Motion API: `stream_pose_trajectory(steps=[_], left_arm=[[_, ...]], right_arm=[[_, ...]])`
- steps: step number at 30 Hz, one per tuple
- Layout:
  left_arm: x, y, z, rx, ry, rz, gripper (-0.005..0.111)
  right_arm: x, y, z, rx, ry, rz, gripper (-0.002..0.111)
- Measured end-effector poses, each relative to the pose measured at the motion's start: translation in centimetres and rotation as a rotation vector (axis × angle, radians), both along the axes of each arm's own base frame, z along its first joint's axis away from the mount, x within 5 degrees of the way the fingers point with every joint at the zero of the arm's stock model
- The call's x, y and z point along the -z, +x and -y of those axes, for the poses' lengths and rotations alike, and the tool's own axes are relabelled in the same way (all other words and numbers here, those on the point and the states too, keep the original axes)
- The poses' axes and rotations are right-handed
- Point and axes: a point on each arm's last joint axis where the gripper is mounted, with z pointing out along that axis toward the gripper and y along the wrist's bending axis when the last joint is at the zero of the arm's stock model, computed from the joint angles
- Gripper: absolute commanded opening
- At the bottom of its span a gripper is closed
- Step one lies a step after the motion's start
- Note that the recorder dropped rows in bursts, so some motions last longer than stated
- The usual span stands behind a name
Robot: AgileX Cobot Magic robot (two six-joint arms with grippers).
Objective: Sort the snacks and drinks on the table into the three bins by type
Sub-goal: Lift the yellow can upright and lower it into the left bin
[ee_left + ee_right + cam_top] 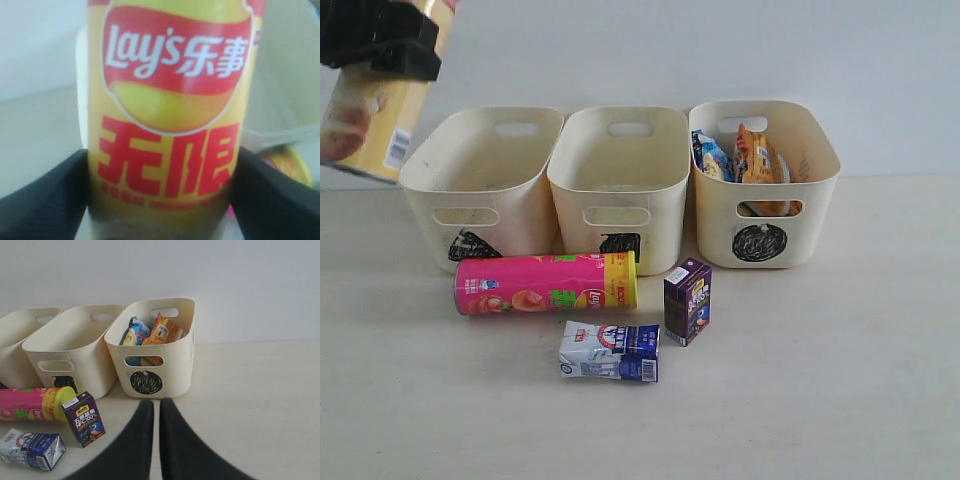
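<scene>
The pale, wood-grained counter (840, 410) lay bare in front. Nearest was the white and blue carton (609, 351) on its side, with the purple carton (687, 300) upright just behind it. Next came the pink tube (545, 284), lying flat. Behind stood 3 cream bins in a row. The circle bin (820, 200) held the orange bag (757, 155) and the blue-white bag (711, 155). The right gripper (156, 407) was pressed together, empty. The left gripper (380, 45) pinched the yellow tube (365, 120) aloft beside the leftmost bin (430, 180), against a plain pale wall (720, 50).
</scene>
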Motion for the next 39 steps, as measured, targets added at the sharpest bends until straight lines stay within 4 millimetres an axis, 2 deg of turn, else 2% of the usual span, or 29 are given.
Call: stream_pose_trajectory(steps=[3,7,15,20,23,25,27,30,32,34,39], left_arm=[[-1.0,1.8,0.3,-0.011,-0.041,0.096,0.004],[-1.0,4.7,1.0,-0.019,-0.082,0.171,0.004],[2.3,10.2,1.4,-0.084,-0.186,0.231,0.004],[5.7,12.7,0.6,-0.111,-0.186,0.217,0.005],[7.9,13.8,0.2,-0.126,-0.176,0.183,0.017],[9.3,14.5,-0.1,-0.135,-0.171,0.167,0.031],[10.4,14.9,-0.2,-0.139,-0.169,0.154,0.051],[11.5,15.4,-0.1,-0.137,-0.169,0.151,0.077],[11.6,15.5,0.0,-0.134,-0.173,0.165,0.089],[11.5,15.6,0.0,-0.132,-0.177,0.177,0.095],[11.3,15.6,0.0,-0.131,-0.180,0.188,0.097]], right_arm=[[0.0,0.0,0.0,0.000,0.000,0.000,0.002],[0.0,0.0,0.0,0.000,0.000,0.000,0.002],[0.2,0.0,0.1,0.007,-0.005,-0.024,0.002],[0.3,0.0,0.1,0.008,-0.004,-0.030,0.002],[0.3,0.0,0.1,0.009,-0.003,-0.032,0.002],[0.3,0.0,0.1,0.009,-0.002,-0.034,0.002],[0.3,0.0,0.1,0.009,-0.002,-0.036,0.002],[0.3,0.0,0.1,0.010,-0.003,-0.038,0.002],[0.3,0.0,0.1,0.010,-0.003,-0.038,0.002],[0.3,0.0,0.1,0.010,-0.003,-0.038,0.002],[0.4,0.0,0.1,0.010,-0.003,-0.040,0.002]])
